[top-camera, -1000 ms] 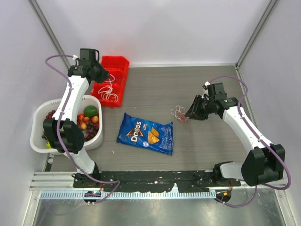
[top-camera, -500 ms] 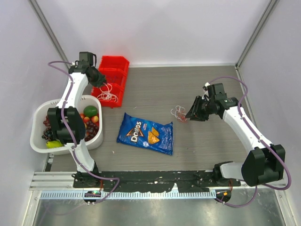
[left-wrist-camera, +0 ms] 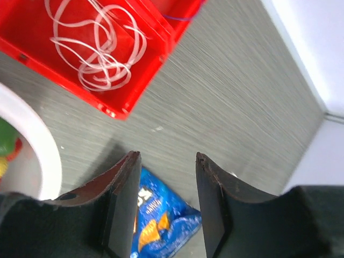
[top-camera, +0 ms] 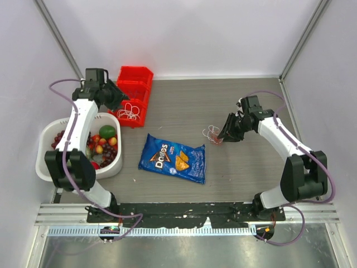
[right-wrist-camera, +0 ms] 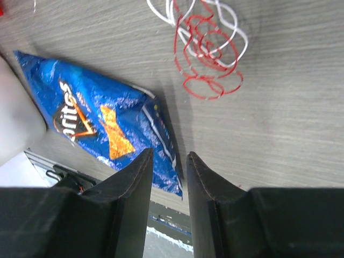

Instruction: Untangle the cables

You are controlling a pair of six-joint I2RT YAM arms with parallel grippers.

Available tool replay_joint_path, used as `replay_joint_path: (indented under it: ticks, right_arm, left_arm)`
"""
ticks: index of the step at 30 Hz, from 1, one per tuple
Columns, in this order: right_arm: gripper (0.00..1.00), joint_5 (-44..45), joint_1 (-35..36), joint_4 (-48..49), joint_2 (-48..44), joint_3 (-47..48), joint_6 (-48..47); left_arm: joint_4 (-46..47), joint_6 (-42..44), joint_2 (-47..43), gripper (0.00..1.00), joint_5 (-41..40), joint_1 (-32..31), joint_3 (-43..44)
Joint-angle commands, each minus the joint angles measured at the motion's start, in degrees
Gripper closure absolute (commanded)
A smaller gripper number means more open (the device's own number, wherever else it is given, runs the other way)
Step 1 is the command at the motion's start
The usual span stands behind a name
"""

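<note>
A small tangle of red and white cables [top-camera: 212,134] lies on the table right of centre; the right wrist view shows these cables [right-wrist-camera: 207,48] as looped cords ahead of the fingers. My right gripper [top-camera: 224,135] hovers just right of the tangle, and its jaws [right-wrist-camera: 169,155] stand a little apart, open and empty. A white cable [top-camera: 129,111] lies curled in the red bin [top-camera: 139,73]. My left gripper [top-camera: 116,96] is at the bin's left side. In its wrist view the left gripper [left-wrist-camera: 165,157] is open and empty, with the white cable [left-wrist-camera: 99,48] ahead in the bin.
A blue chip bag [top-camera: 173,158] lies mid-table, near the tangle. A white basket [top-camera: 40,156] of fruit stands at the left, beside the red bin [left-wrist-camera: 70,86]. A thin bluish cord [left-wrist-camera: 185,17] shows at the bin's far edge. Walls close in the table on three sides.
My left gripper has opened and drawn back to the left; the white cable it held over the bin now lies in it. My right gripper shifted slightly.
</note>
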Motion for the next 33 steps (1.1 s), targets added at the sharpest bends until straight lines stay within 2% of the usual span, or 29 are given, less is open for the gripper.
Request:
replay_joint_path:
  ticks: [1, 5, 8, 11, 13, 19, 29, 33]
  right_arm:
    - [0.63, -0.08, -2.1, 2.65, 5.85, 3.5, -1.25]
    - [0.61, 0.79, -2.46, 2.74, 12.01, 6.83, -2.57]
    - [0.58, 2.28, -2.55, 3.18, 14.83, 8.15, -3.19]
    - [0.55, 3.87, -2.46, 2.48, 17.12, 11.05, -4.07]
    - [0.54, 4.14, -2.46, 2.13, 18.79, 12.1, -4.25]
    - [0.57, 1.23, -1.76, 5.2, 20.29, 8.25, -2.58]
    - [0.62, 0.09, -0.7, 8.8, 16.16, -0.63, -1.43]
    - [0.71, -0.7, -0.7, 9.24, 16.16, -0.81, -2.22]
  left_arm:
    - [6.7, -2.51, -8.53, 0.5, 11.73, -1.83, -6.43]
    - [10.4, -3.13, -13.89, 0.47, 14.65, -10.51, -13.64]
    - [12.77, -2.95, -16.18, 0.46, 12.99, -21.23, -16.99]
    - [15.5, -3.22, -15.93, 0.46, 12.37, -31.07, -19.19]
    - [15.86, -2.69, -14.26, 0.46, 12.54, -35.31, -18.76]
    - [9.97, 2.32, -8.11, 0.46, 13.51, -37.96, -9.71]
    - [13.13, 1.35, -6.26, 0.46, 16.14, -39.02, -9.35]
    - [13.31, 1.35, -5.03, 0.44, 17.2, -39.1, -8.56]
